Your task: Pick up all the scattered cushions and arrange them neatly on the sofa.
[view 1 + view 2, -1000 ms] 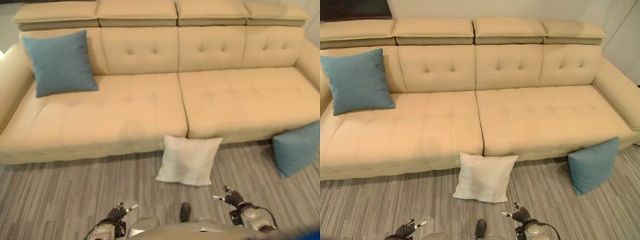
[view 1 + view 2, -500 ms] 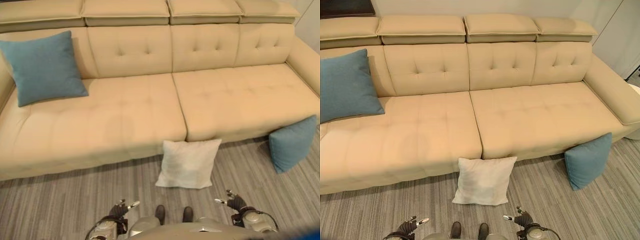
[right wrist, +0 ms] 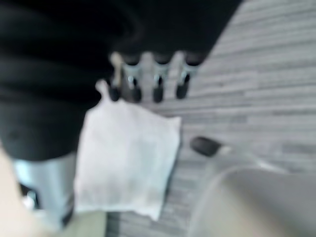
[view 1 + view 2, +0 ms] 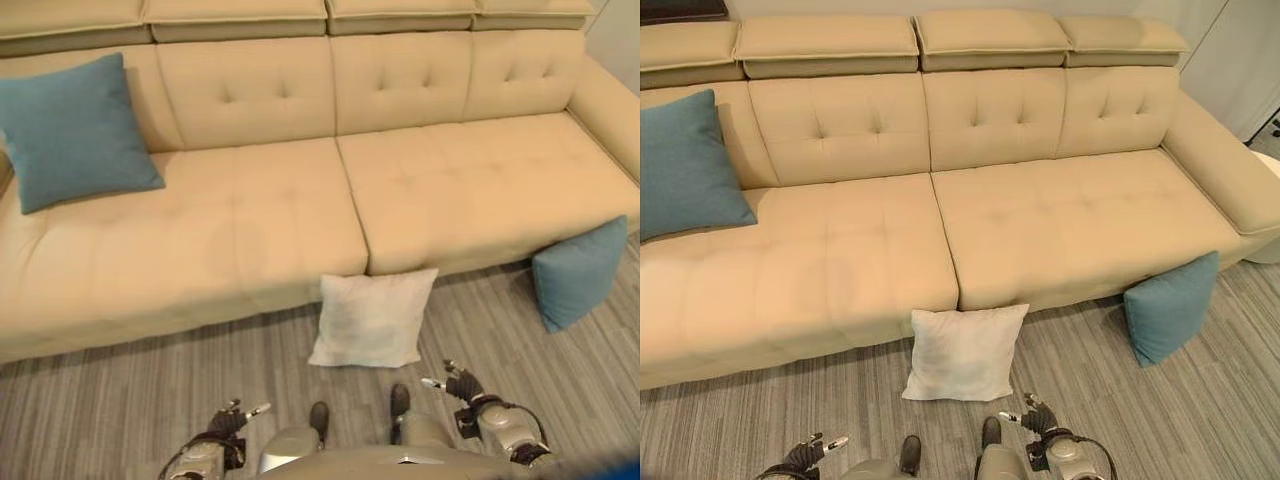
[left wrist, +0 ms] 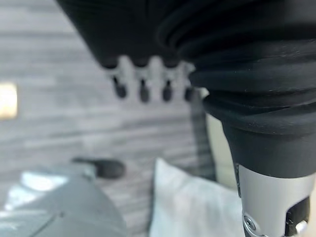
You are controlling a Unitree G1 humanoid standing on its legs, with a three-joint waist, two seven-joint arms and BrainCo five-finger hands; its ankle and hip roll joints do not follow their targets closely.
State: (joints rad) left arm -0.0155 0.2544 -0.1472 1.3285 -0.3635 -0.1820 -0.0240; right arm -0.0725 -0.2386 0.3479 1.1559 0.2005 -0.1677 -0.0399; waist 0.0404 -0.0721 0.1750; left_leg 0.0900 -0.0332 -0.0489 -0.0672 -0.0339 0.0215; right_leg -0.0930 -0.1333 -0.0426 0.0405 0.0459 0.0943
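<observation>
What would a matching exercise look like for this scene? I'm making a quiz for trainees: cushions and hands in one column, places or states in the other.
Column one:
1. white cushion
2. teal cushion on the robot's left
3. teal cushion on the robot's right
4. right robot hand

Column two:
A. on the sofa seat, leaning on the backrest
B. on the floor, leaning against the sofa's front near the armrest
C. open, holding nothing
D. on the floor, at the seam between the two seats

Pairs: 1-D, 2-A, 3-B, 4-C

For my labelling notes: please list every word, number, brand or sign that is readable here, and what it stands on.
None: no readable text on the sofa, white cushion, two blue cushions, floor, left hand or right hand.
</observation>
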